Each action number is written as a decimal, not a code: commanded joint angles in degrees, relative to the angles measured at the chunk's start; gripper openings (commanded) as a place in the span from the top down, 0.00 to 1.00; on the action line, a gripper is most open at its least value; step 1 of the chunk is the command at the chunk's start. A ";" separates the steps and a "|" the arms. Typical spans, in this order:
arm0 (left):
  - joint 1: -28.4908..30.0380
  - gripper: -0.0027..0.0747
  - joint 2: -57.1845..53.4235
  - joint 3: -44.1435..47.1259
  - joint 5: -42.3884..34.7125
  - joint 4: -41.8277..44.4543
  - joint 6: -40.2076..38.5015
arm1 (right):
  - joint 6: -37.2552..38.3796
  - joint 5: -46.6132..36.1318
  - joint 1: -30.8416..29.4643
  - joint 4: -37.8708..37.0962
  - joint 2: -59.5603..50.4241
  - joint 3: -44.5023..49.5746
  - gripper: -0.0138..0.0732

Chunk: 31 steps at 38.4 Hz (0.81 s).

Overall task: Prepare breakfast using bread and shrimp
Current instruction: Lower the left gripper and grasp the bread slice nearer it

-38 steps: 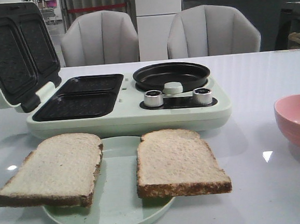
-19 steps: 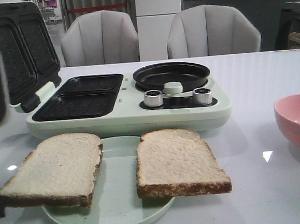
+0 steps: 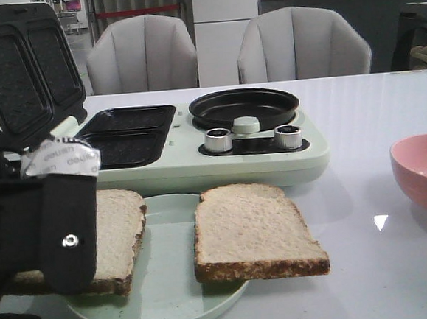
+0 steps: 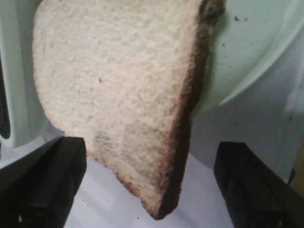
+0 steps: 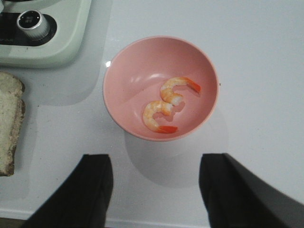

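Note:
Two bread slices lie on a pale green plate [image 3: 173, 303]; the right slice [image 3: 252, 230] shows in full, and the left slice [image 3: 119, 226] is partly hidden by my left arm [image 3: 49, 231]. My left gripper [image 4: 149, 190] is open. A crusted corner of the left slice [image 4: 123, 95] overhangs the plate rim and lies between its fingers [image 4: 42, 185], not touching them. Two shrimp [image 5: 159, 116] [image 5: 175, 90] lie in the pink bowl [image 5: 137, 71]. My right gripper [image 5: 154, 190] is open and empty above the table, just short of the bowl.
An open pale green sandwich maker [image 3: 199, 168] with black grill plates, a round pan [image 3: 243, 107] and two knobs stands behind the plate. Its raised lid [image 3: 21, 71] is at the far left. The pink bowl [image 3: 425, 172] sits at the right edge. Two chairs stand beyond the table.
My left arm has come into the front view from the left and dropped in front of the left bread slice. The bread, plate and bowl have not moved.

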 commanded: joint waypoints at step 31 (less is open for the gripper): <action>-0.76 0.83 1.78 -1.26 8.29 6.68 -9.67 | -0.30 -3.70 -0.06 -0.38 -0.12 -1.81 0.25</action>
